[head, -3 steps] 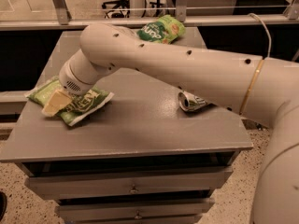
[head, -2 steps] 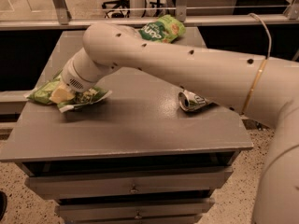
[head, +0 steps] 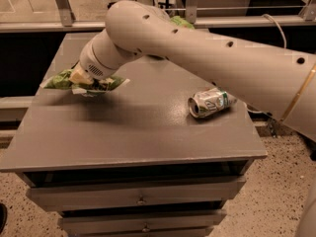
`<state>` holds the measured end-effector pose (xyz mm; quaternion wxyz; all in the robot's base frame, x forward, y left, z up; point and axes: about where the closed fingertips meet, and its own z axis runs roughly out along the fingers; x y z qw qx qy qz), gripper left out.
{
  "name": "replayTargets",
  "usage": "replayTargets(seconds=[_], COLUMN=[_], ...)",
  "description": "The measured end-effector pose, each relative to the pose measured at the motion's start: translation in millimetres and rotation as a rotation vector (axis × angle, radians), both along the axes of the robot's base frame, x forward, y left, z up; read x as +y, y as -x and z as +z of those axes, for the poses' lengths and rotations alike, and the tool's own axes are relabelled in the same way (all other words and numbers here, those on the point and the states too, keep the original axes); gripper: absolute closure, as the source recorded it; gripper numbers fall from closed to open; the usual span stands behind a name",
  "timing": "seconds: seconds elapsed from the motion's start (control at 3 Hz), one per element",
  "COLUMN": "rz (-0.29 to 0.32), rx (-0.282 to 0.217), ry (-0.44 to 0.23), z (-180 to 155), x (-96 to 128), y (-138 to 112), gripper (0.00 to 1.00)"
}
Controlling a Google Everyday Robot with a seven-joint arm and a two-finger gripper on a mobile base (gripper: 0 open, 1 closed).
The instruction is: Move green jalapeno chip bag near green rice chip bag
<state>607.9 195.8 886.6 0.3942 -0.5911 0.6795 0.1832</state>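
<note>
Our jalapeno bag (head: pixel 59 79) hangs just over the desk (head: pixel 123 132) at nine o'clock, pinched tight in our pincer (head: pixel 86 83) near its middle. We think it is light, soft and crinkly. The rice bag (head: pixel 181 21) peeks out at twelve o'clock.

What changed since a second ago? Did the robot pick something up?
Yes. The gripper, shut on the jalapeno bag, lifted it off the table. The bag now hangs above the left side, with its shadow below. The arm rose too and now hides most of the rice bag at the back. The can stayed on its side at the right.
</note>
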Motion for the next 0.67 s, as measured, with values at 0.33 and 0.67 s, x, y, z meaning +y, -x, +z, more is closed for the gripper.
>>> replayTargets(seconds=[0.33, 0.67], rz=[-0.001, -0.013], rx=[-0.001, -0.021], ry=[0.003, 0.041], z=[0.4, 9.0], x=[-0.3, -5.5], y=[0.4, 4.7], gripper=[1.0, 1.0])
